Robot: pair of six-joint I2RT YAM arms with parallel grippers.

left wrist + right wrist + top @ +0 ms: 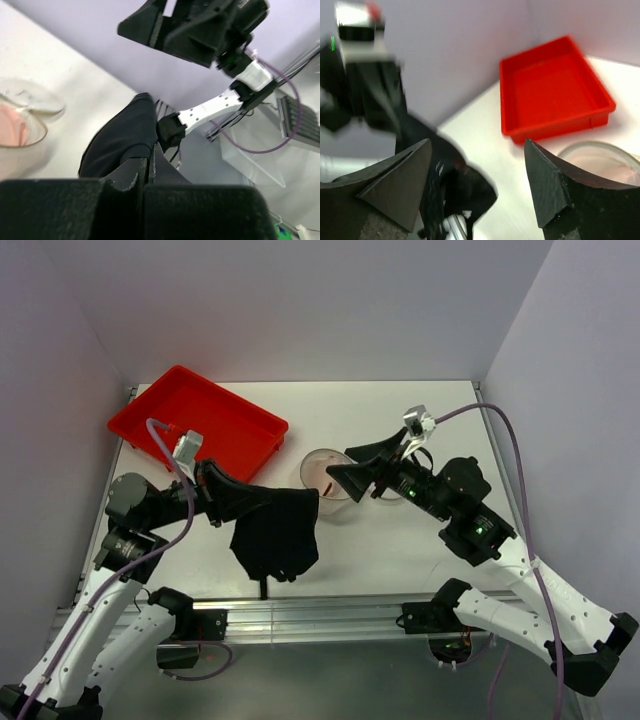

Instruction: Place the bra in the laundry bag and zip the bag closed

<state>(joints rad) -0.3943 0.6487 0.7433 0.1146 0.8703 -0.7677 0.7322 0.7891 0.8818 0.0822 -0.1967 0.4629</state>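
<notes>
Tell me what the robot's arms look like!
The left arm and right arm have white links with black joints. The left gripper and right gripper are black, with wedge-shaped fingers. A purple cable loops along each arm, and small green lights glow on the right one.

A red tray (200, 425) sits at the 10 o'clock corner of the white tabletop (400, 540). Near the centre lies the round mesh laundry bag (310, 490), with the pale pink bra (318, 468) showing inside it. The right gripper (337, 462) hangs over the bag's 3 o'clock rim, jaws spread. At the bag's 8 o'clock, the left gripper (250, 502), jaws closed, holds a black cloth (278, 540) that droops toward the near edge.
</notes>
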